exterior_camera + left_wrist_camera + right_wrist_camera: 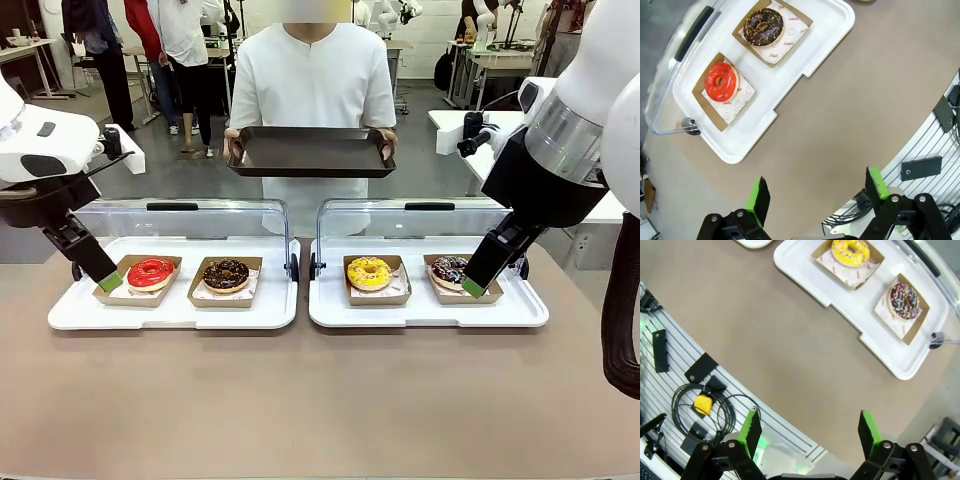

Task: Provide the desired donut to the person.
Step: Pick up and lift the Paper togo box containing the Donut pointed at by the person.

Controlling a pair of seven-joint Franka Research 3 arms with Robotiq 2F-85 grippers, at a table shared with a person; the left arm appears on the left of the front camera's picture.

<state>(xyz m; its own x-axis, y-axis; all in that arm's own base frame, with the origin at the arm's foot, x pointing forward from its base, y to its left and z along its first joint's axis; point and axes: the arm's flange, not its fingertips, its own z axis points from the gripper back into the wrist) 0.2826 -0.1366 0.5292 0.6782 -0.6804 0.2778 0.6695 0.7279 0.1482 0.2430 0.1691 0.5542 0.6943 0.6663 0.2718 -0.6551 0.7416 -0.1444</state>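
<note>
Where you read the front view from the left, the left gripper [108,281] hangs with its jaws spread wide and empty. Its green fingertip covers the left corner of the cardboard under the red donut [151,271]. Its wrist view places the fingers over bare table [855,100], apart from the left white tray [827,35]. Just beside the red donut lies the chocolate donut [226,273], and a clear lid [190,218] stands raised behind both. At centre, across the table, the person [312,80] holds a dark tray [310,152] in both hands, its inside empty. On the right white tray [420,314] lie the yellow donut [369,271] and the sprinkled donut [447,267]. The sprinkled donut's right edge is covered by the right gripper [474,287], likewise spread wide and empty. You cannot tell which donut is desired.
</note>
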